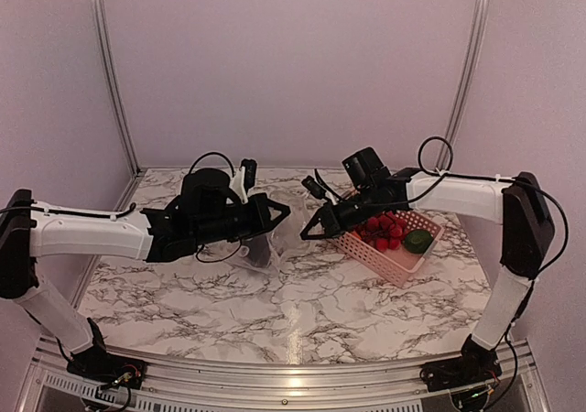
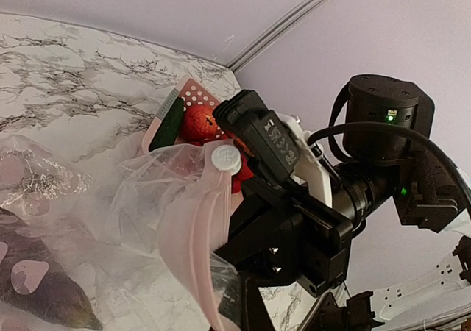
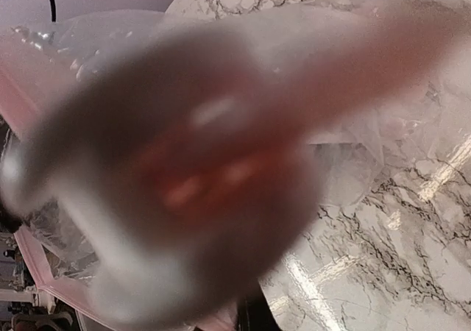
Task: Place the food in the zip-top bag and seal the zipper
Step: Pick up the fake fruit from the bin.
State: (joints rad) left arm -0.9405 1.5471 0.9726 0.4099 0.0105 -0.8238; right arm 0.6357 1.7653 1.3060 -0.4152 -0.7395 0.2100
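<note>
Soft, even light — glare streaks the marble table (image 3: 412, 221), the right wrist view mostly close-up blur.

I read the bag (image 2: 140, 187) as clear, crinkly, shiny plastic. The table (image 1: 275, 307) is glossy marble-look, the basket (image 1: 392, 264) pink perforated plastic, and the rail (image 1: 275, 376) bare metal.

**No legible text at the bagging station**

No word, brand or number can be read in any of the three views. In the left wrist view, a black camera module (image 2: 268, 136) carries small white printing, too fine to make out. A white round cap (image 2: 225, 157) beside it bears a faint raised mark, also illegible. Two green indicator lights glow on the black motor housing (image 2: 388, 114). The right wrist view is too blurred to show any lettering.
</note>
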